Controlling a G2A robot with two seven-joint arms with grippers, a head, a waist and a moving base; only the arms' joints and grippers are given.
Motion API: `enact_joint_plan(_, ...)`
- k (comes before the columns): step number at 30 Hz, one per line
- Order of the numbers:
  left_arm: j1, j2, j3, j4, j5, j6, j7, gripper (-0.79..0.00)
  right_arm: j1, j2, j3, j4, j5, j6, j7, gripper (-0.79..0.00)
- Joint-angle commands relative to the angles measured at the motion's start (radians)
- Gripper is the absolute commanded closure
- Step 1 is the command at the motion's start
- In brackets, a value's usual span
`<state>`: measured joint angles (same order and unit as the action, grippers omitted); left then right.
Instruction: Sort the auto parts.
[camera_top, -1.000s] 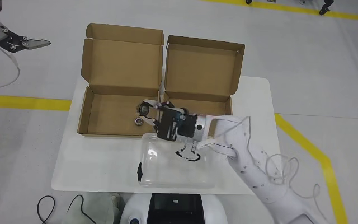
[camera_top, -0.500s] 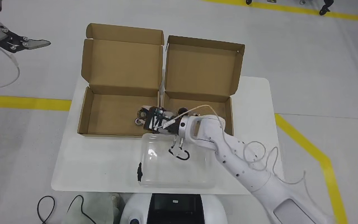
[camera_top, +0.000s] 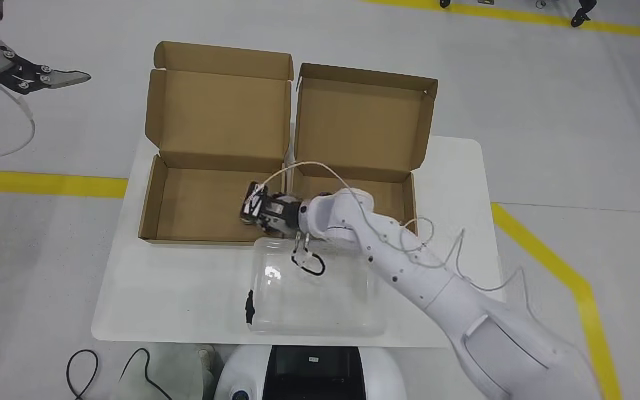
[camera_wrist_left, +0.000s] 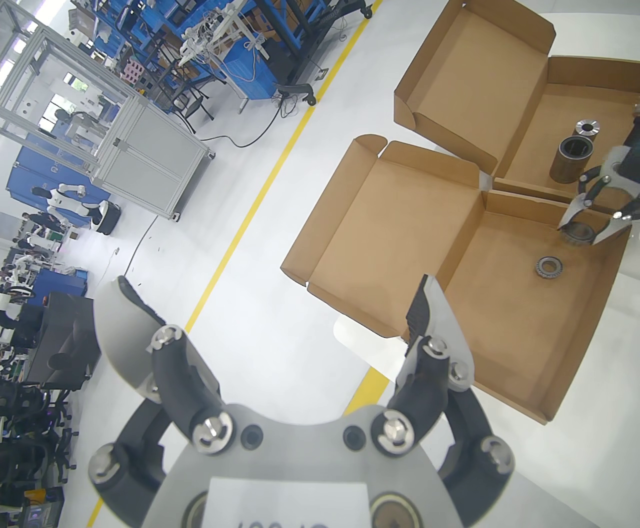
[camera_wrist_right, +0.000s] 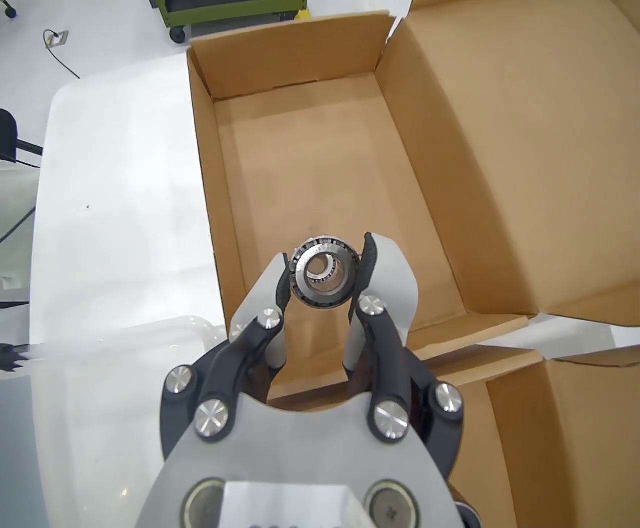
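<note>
While my right gripper (camera_wrist_right: 325, 260) pinches a silvery steel roller-bearing ring (camera_wrist_right: 324, 274) between its fingers, well above the floor of the left-hand brown cardboard box (camera_wrist_right: 310, 165), a second ring of the same kind (camera_wrist_left: 550, 266) lies on that box's floor nearby. My left gripper (camera_wrist_left: 272, 300) hangs with fingers spread wide over the floor, well apart from the white table (camera_top: 460, 170).

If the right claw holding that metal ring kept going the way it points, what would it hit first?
The right gripper, shut on a bearing, points down into a cardboard box. It would probably meet the box floor first, though a loose bearing lies close by and depth is unclear.
</note>
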<state>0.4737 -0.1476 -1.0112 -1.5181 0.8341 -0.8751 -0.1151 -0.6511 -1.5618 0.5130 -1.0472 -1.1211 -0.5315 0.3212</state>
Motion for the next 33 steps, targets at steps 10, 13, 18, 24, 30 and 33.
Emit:
enact_joint_plan(10,0.000,0.000,0.000,0.000,0.000,0.000,0.000,-0.785,0.118,-0.128,-0.089,0.246,0.049,0.024,0.039,0.000)
enact_joint_plan(13,0.000,0.000,0.000,0.000,0.000,0.000,0.000,-0.785,0.144,-0.161,-0.101,0.303,0.058,0.035,0.041,0.000)
enact_joint_plan(18,0.000,0.000,0.000,0.000,0.000,0.000,0.000,-0.785,0.177,-0.212,-0.118,0.392,0.069,0.045,0.043,0.000)
enact_joint_plan(24,0.000,0.000,0.000,0.000,0.000,0.000,0.000,-0.785,0.205,-0.265,-0.131,0.490,0.077,0.048,0.046,0.000)
enact_joint_plan(30,0.000,0.000,0.000,0.000,0.000,0.000,0.000,-0.785,0.228,-0.308,-0.137,0.570,0.077,0.045,0.053,-0.015)
enact_joint_plan(33,0.000,0.000,0.000,0.000,0.000,0.000,0.000,-0.785,0.238,-0.326,-0.135,0.607,0.081,0.041,0.048,-0.083)
